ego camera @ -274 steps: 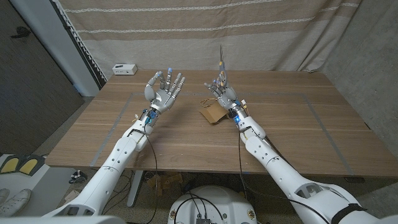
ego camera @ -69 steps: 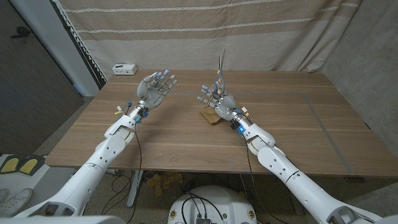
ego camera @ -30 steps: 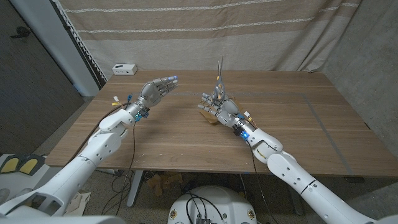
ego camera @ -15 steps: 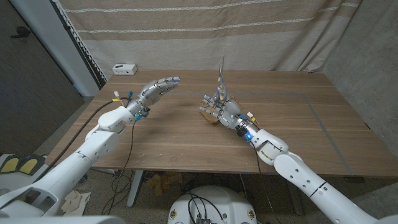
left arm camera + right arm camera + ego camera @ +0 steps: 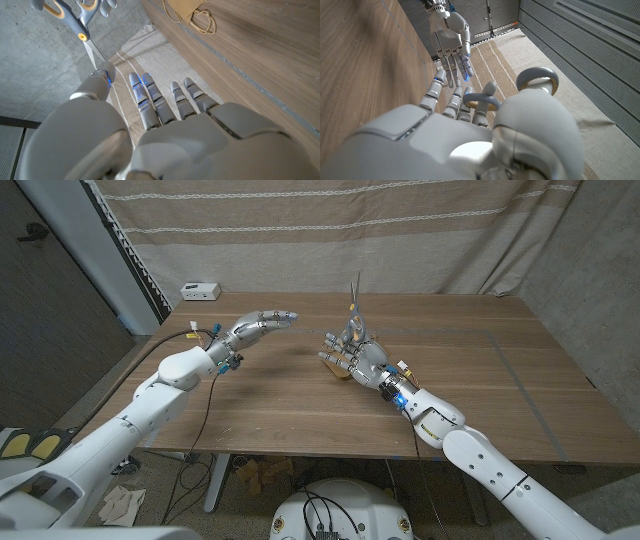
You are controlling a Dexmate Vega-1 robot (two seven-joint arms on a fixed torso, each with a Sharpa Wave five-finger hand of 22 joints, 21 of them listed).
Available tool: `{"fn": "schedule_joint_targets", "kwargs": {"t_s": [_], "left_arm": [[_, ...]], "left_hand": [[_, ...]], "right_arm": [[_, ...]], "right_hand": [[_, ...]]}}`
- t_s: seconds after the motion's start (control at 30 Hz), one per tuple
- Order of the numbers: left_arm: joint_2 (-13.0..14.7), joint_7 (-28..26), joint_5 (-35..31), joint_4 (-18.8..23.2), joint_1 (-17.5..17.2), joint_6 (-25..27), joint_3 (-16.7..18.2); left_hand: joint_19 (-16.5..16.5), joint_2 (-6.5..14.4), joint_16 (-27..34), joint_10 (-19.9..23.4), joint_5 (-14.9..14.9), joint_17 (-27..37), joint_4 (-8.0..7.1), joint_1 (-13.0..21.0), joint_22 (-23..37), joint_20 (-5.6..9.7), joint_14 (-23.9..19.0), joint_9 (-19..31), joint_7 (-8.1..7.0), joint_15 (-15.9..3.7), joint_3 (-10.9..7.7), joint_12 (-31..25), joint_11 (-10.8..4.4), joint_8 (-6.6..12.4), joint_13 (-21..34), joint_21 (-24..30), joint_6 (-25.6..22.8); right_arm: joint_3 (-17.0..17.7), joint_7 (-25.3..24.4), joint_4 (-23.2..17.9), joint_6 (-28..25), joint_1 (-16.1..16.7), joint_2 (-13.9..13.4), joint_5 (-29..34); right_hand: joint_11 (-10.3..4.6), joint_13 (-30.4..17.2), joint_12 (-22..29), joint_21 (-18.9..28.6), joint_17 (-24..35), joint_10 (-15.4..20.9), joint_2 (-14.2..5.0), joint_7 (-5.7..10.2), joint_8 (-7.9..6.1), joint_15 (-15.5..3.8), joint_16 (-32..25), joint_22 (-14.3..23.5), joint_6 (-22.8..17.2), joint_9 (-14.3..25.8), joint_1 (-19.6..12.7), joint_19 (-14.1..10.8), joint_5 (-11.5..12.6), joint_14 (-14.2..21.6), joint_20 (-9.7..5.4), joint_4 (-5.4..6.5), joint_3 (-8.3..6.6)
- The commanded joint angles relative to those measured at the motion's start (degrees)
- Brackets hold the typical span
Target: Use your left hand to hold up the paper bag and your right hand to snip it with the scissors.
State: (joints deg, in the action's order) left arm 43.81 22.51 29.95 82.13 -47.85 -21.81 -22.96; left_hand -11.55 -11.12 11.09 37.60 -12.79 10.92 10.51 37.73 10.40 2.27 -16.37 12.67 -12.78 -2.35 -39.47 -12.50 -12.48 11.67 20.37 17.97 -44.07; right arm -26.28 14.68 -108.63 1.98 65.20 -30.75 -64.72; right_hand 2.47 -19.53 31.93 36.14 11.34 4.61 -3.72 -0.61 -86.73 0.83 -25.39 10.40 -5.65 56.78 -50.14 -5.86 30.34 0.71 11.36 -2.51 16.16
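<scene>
Both arms are glossy white rounded shells with black cables along the forearms. The silver-grey metal left hand (image 5: 257,326) and right hand (image 5: 356,356) have segmented fingers; blue lights glow at the wrists and on some fingertips (image 5: 465,76).

Setting: a robot test lab. Indicators: a bare wooden worktop (image 5: 300,395) with taped outlines, a striped cloth backdrop (image 5: 330,230) hung behind it, concrete wall (image 5: 590,270) at one side, and a small white device (image 5: 200,290) on the far corner.

Left hand (image 5: 262,323) lower, flatter (fingers outstretched)
</scene>
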Motion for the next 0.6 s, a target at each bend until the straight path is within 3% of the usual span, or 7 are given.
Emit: {"fn": "schedule_joint_targets", "kwargs": {"t_s": [0.03,0.17,0.27,0.6], "left_arm": [[1.63,-0.30,-4.98,0.49,1.63,-0.67,-2.49],[2.57,-1.50,-7.65,1.54,1.80,-0.15,-3.16],[3.56,-3.07,-10.28,3.04,1.68,0.48,-3.48],[4.48,-5.72,-16.03,4.83,2.64,1.95,-4.91]], "left_hand": [[-0.40,0.04,-0.16,-0.15,-0.50,0.14,-0.10,0.54,-0.05,3.15,0.51,0.09,0.12,-9.28,0.37,0.11,0.13,0.37,0.06,-0.37,-0.14],[-0.52,0.06,-0.16,-0.67,-0.67,0.05,-0.04,1.21,-0.06,3.16,0.83,-0.02,0.15,-9.10,1.01,0.22,0.13,-0.18,0.05,-0.76,1.64],[-1.04,0.36,-0.04,-4.83,-1.34,0.04,-0.45,2.60,0.03,3.06,1.82,-0.15,0.24,-8.60,3.97,0.99,0.19,-1.47,-0.04,-2.33,11.92],[-1.06,0.54,-0.09,-5.15,-1.49,0.04,-0.53,2.79,0.03,3.07,2.17,-0.01,0.12,-8.51,4.34,0.89,0.16,-0.99,-0.03,-2.59,12.27]], "right_arm": [[0.09,-0.36,-1.61,0.47,1.34,-0.09,-1.15],[0.10,0.18,-1.73,0.83,1.83,0.06,-1.71],[0.04,0.80,-1.59,1.07,2.02,0.25,-2.10],[-0.16,3.04,-0.36,1.72,2.13,1.37,-3.47]], "right_hand": [[-0.06,-0.32,0.32,-0.42,0.16,0.72,0.07,0.05,-0.19,0.10,0.09,0.07,-0.57,2.18,0.35,-0.41,0.29,0.45,0.30,0.07,0.40],[-0.07,-0.32,0.29,-0.57,0.17,0.79,0.04,0.10,-0.30,0.10,0.15,0.07,-0.69,2.19,0.37,-0.46,0.30,0.60,0.32,0.06,0.39],[-0.12,-0.32,0.26,-0.73,0.18,0.88,0.04,-0.01,-0.35,0.13,0.19,0.08,-0.75,2.14,0.43,-0.52,0.31,0.80,0.45,0.06,0.40],[-0.04,-0.32,0.15,-1.18,0.21,1.12,0.08,0.26,-0.36,0.08,0.47,0.09,-1.01,1.77,0.48,-0.71,0.40,1.01,0.40,0.01,0.43]]}}
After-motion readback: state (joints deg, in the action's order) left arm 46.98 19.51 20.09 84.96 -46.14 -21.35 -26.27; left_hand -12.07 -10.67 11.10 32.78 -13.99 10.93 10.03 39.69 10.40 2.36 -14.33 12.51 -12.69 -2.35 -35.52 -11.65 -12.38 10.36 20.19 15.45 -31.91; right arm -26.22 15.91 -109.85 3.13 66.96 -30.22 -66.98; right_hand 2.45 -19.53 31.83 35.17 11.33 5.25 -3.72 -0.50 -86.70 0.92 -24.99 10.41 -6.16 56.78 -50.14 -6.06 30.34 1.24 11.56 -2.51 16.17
